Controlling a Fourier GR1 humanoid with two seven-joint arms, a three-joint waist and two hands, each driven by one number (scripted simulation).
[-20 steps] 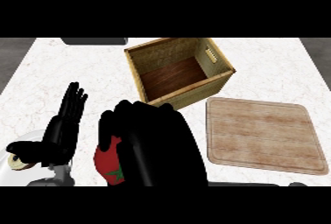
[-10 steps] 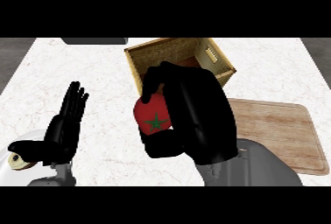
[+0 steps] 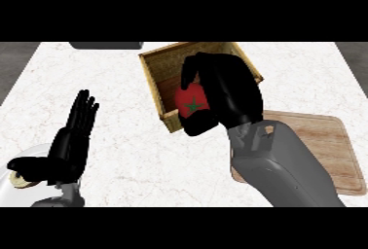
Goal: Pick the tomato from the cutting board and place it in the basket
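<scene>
- Your right hand (image 3: 229, 90), upper middle of the frame, has fingers and thumb curled round the tomato (image 3: 193, 103), which shows red at the hand's left side.
- The tomato appears over the basket (image 3: 153, 78) opening, close to its lower-left wall rather than its centre.
- Judging from that, the release point lies slightly toward the upper right.
- The cutting board (image 3: 327, 146) lies at lower right on the table (image 3: 108, 73).
- Your left hand (image 3: 72, 141) rests open, fingers up, at lower left, well apart.
</scene>
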